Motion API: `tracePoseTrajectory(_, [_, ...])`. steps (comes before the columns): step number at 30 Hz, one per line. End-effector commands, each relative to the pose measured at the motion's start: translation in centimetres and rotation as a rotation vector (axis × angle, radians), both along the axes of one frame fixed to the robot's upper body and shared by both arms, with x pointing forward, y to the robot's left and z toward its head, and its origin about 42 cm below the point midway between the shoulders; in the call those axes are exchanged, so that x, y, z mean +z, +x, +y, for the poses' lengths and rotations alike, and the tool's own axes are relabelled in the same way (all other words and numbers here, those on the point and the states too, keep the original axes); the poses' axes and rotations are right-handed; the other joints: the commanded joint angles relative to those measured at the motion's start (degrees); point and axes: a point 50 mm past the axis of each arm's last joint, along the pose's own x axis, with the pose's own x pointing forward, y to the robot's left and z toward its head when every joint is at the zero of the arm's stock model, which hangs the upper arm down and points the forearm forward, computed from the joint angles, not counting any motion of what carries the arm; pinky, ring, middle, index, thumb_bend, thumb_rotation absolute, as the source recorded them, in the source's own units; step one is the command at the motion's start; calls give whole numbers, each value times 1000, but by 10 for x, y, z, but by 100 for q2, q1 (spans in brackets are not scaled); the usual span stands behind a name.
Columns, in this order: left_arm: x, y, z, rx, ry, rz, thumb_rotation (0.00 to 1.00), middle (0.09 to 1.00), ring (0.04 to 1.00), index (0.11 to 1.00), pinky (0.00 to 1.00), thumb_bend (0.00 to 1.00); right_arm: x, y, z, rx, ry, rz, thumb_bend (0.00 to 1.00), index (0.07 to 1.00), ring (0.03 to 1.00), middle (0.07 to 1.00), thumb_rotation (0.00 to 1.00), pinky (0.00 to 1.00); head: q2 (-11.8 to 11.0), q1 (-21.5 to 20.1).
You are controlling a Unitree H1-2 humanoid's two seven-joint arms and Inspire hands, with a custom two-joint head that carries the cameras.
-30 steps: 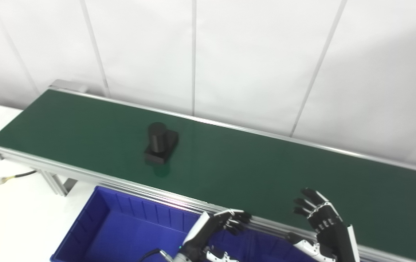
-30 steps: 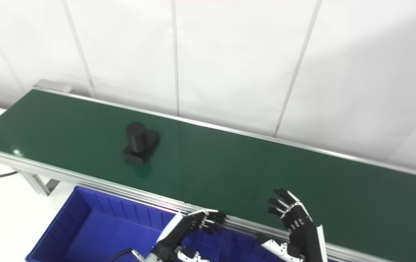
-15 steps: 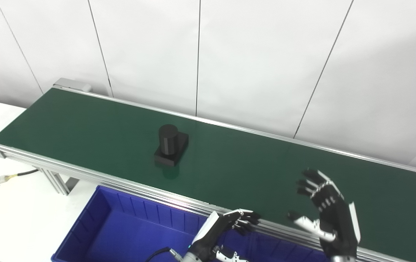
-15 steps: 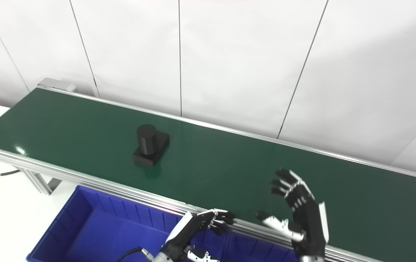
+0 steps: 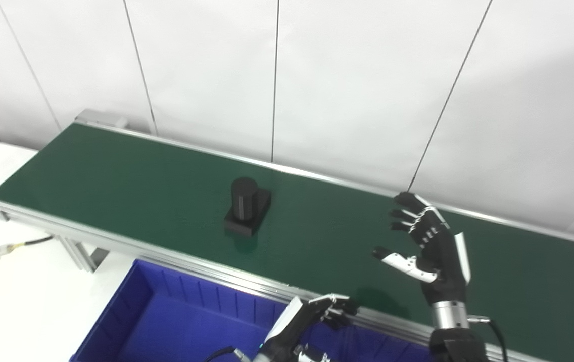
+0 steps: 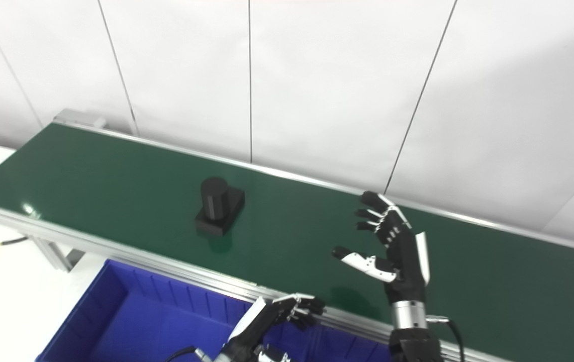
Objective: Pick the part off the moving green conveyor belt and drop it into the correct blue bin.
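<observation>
A black part (image 5: 246, 207), an upright cylinder on a square base, stands on the green conveyor belt (image 5: 116, 176) left of centre. My right hand (image 5: 430, 246) is open, fingers spread, raised above the belt well to the right of the part and holds nothing. My left hand (image 5: 317, 314) hangs low by the belt's near rail over the blue bin (image 5: 176, 322), fingers curled, holding nothing. The part also shows in the right eye view (image 6: 218, 207), as does the right hand (image 6: 392, 246).
The belt's aluminium near rail (image 5: 206, 264) runs between the belt and the bin. A white table (image 5: 20, 291) with a cable (image 5: 0, 248) lies at the left. A white panelled wall (image 5: 317, 75) stands behind the belt.
My right hand has risen and moved forward over the belt, fingers spread. The black part has travelled a little to the right on the belt. My left hand has stayed in place.
</observation>
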Motion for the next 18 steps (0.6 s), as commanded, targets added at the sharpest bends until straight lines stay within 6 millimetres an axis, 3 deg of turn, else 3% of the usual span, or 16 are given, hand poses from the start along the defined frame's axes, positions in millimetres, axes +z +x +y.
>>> tracePoseTrajectory(1, [12, 10, -3, 6, -43, -65, 0, 735, 655, 736, 596, 857, 22, 18, 8, 10, 17, -66, 859, 777, 719, 810, 181, 628, 5, 2])
tracePoseTrajectory(18, [13, 5, -4, 4, -50, -66, 0, 743, 650, 735, 590, 851, 20, 59, 53, 68, -52, 27, 909, 786, 695, 799, 217, 603, 19, -10])
